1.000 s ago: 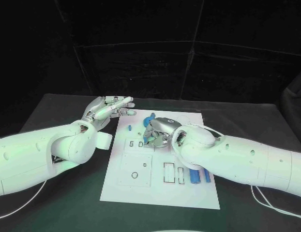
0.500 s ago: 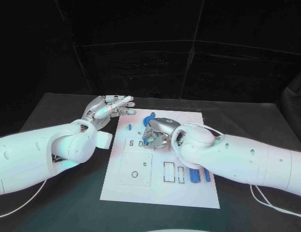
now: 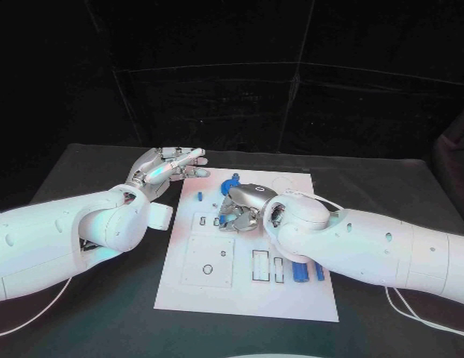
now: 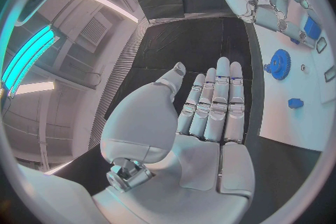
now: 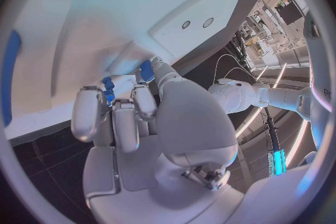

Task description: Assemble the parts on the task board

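Robot hands at the task board: right one holding a blue part, left one idle

Worktop [image 3: 103,171], black, carries the white task board [image 3: 243,291] in its middle, long side running away from the robot. The board's near half shows outlined recesses: a square plate outline with an oval, small rectangular slots, and two blue bars [image 3: 300,271] lying side by side near its right edge.

Right robot hand [image 3: 243,205] sits over the board's upper middle, fingers curled downward above the surface. In the right wrist view the fingertips [image 5: 143,101] close narrowly round a small blue part [image 5: 145,70], with a second bit of blue between the neighbouring fingers; whether that is the same piece cannot be told. It holds the part clear of the board.

Left robot hand [image 3: 168,168] hovers above the worktop just off the board's far left corner. In the left wrist view its fingers [image 4: 217,103] lie straight and side by side, thumb apart, palm bare: it is wide and holds nothing, touching nothing.

Blue gear [image 4: 279,63] lies flat on the board near the far edge, and a small blue peg [image 4: 294,103] stands apart from it, nearer the left edge.

No writing can be read on the board or arms.
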You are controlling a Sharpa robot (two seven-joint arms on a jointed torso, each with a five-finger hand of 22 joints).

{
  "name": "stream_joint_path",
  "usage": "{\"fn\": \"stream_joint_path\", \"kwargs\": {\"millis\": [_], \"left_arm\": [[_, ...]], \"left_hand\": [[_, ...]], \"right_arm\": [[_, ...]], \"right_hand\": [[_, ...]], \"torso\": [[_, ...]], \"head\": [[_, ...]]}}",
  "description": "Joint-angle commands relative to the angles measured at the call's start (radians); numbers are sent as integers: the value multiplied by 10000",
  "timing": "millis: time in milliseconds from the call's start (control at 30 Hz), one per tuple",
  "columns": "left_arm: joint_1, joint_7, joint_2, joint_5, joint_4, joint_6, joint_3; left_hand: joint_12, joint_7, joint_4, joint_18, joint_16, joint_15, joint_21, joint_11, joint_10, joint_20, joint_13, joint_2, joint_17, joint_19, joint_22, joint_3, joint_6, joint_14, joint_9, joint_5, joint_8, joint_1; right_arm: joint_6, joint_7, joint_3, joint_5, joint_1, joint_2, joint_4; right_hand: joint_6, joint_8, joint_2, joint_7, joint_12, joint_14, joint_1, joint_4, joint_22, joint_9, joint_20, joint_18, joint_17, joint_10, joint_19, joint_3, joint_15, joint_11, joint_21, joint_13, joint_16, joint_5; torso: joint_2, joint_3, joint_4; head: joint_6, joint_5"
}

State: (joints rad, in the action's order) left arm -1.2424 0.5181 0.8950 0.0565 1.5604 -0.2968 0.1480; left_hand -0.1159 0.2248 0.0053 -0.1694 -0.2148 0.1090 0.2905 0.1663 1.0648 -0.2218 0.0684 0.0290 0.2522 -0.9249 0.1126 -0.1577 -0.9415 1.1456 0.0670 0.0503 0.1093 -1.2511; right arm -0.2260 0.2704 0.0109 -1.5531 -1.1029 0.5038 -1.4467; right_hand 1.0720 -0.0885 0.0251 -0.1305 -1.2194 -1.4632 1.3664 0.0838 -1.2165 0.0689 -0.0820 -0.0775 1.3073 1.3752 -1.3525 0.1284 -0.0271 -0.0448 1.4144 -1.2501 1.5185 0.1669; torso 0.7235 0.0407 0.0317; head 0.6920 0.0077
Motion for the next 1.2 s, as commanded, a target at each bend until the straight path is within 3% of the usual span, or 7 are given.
{"fn": "stream_joint_path", "kwargs": {"millis": [33, 267, 467, 533, 867, 1067, 1200], "left_arm": [[-16, 15, -13, -8, 5, 130, -8], [-16, 9, -17, -8, -9, 134, -8], [-16, 2, -20, -8, -17, 141, -7], [-16, -3, -20, -8, -20, 142, -7], [-15, -17, -27, -8, -32, 160, -7], [-15, -131, -27, -70, -59, 162, -7], [-19, -1017, 51, -766, -92, 412, -9]], "left_hand": [[36, -12, -54, -145, 42, 21, -60, -23, -19, -44, -1, 76, 13, 48, -13, -4, 9, -50, 5, 2, -26, -43], [36, -12, -54, -145, 42, 21, -60, -23, -19, -44, -1, 76, 13, 48, -13, -4, 9, -50, 5, 2, -26, -43], [36, -12, -54, -145, 42, 21, -60, -23, -19, -44, -1, 76, 13, 48, -13, -4, 9, -50, 5, 2, -26, -43], [36, -12, -54, -145, 42, 21, -60, -23, -19, -44, -1, 76, 13, 48, -13, -4, 9, -50, 5, 2, -26, -43], [29, -20, -75, -148, 63, 11, -62, -33, 18, -39, 2, 87, 32, 29, -24, -15, -21, -19, 7, 3, -21, -25], [-20, -152, -129, -167, 21, -85, 5, -143, 229, 27, 19, 118, 112, -136, -14, -64, -204, 210, 26, 1, 44, -9], [-239, -356, -62, -180, -632, -460, 509, -445, 985, 391, 136, 45, 545, -1057, 188, -1, -609, 1538, 57, 41, 172, 260]], "right_arm": [[48, 190, 13, -223, 5, 18, -5], [-201, 316, 13, -297, 5, 22, -19], [-430, 389, 13, -313, 5, 21, -36], [-484, 406, 13, -317, 5, 25, -40], [-643, 435, 13, -323, 5, 44, -80], [-1967, -16, 14, -352, 10, 337, -425], [-2318, -1377, 6, 513, -14, 1088, -1005]], "right_hand": [[-170, 112, 82, -11, 117, -824, -112, 68, 34, -25, -30, 24, 1485, -114, 94, -5, 15, -1, -76, 79, -49, 48], [-381, 186, 315, -69, 378, -821, -317, 153, 86, -25, -79, 14, 1478, -288, 124, -83, 68, -60, -112, 309, -58, 164], [-646, 215, 520, -108, 554, -813, -655, 376, 154, -21, -126, 0, 1452, -411, 164, -260, 113, -110, -159, 481, -78, -124], [-722, 206, 592, -119, 615, -808, -782, 467, 183, -14, -140, -6, 1433, -454, 180, -388, 126, -124, -178, 544, -90, 14], [-873, 173, 726, -146, 748, -791, -1003, 724, 270, 2, -168, -23, 1366, -558, 228, -756, 153, -155, -238, 691, -135, -51], [-994, 151, 850, -173, 825, -775, -1062, 970, 370, 9, -189, -43, 1300, -637, 283, -1234, 175, -181, -303, 793, -180, 102], [-1174, 175, 839, -230, 868, -675, -877, 1091, 822, 1, -216, -133, 922, -720, 574, -1537, 215, -227, -555, 853, -409, 333]], "torso": [[4, -2, 5], [1, -2, 4], [5, -6, -6], [7, -5, -7], [2, -4, -3], [-1, -15, 4], [-17, -21, -27]], "head": [[-4, -2], [-5, 3], [-3, -4], [8, -12], [26, -30], [9, -10], [-56, 23]]}}
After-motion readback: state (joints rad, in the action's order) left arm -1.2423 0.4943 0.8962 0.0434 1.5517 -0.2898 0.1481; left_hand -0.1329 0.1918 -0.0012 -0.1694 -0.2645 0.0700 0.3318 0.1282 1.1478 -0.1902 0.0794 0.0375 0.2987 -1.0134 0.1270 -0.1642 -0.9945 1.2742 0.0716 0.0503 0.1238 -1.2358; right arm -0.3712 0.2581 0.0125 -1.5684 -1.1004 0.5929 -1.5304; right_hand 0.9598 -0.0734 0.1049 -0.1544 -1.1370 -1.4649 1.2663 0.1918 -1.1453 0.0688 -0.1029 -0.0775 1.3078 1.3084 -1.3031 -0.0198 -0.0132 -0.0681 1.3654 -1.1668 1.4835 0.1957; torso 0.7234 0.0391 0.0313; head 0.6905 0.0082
